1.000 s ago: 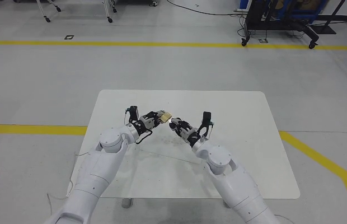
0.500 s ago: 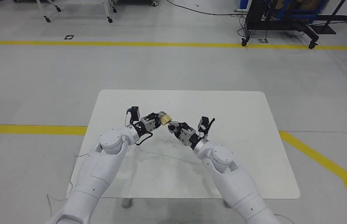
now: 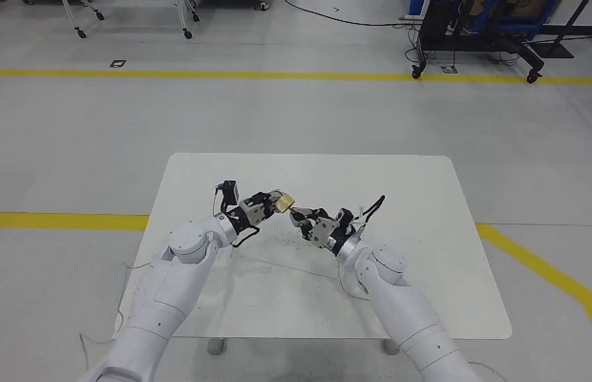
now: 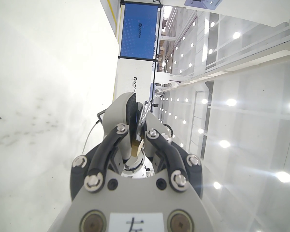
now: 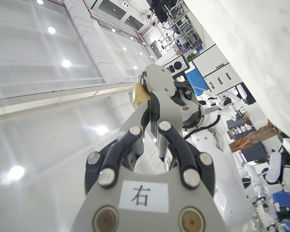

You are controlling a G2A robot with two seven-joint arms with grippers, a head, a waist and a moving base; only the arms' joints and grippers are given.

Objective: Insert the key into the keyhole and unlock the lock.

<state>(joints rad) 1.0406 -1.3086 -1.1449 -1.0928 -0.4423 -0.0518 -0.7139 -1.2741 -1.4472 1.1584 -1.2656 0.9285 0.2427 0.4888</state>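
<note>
Holding the lock (image 3: 283,201) up above the table (image 3: 411,181) in the left gripper (image 3: 274,203), clamped hard on the shackle, w/ the brass body sticking out past the fingertips and the lock looking closed. Meeting it nearly tip-to-tip w/ the right gripper (image 3: 298,217), just beside the lock's free end; can't tell from above whether touching. Pinched together on the right side too, prob. on the key, but anything held there is hidden betw. the pads, so unconfirmed by sight.

Reads as the turning step: both arms brought together mid-air, right wrist rolling, no sign of the shackle released. Past mid-task by that judgement.

Next move calls for finishing the turn, then opening the right gripper to let go of the key while bracing the lock rigidly on the left. Until that release, rotating the right wrist abt the key's long axis, not sweeping sideways. Worth watching: slip of a thin key in the pads, the lock twisting in the left grip, jamming if turned off-axis.
</note>
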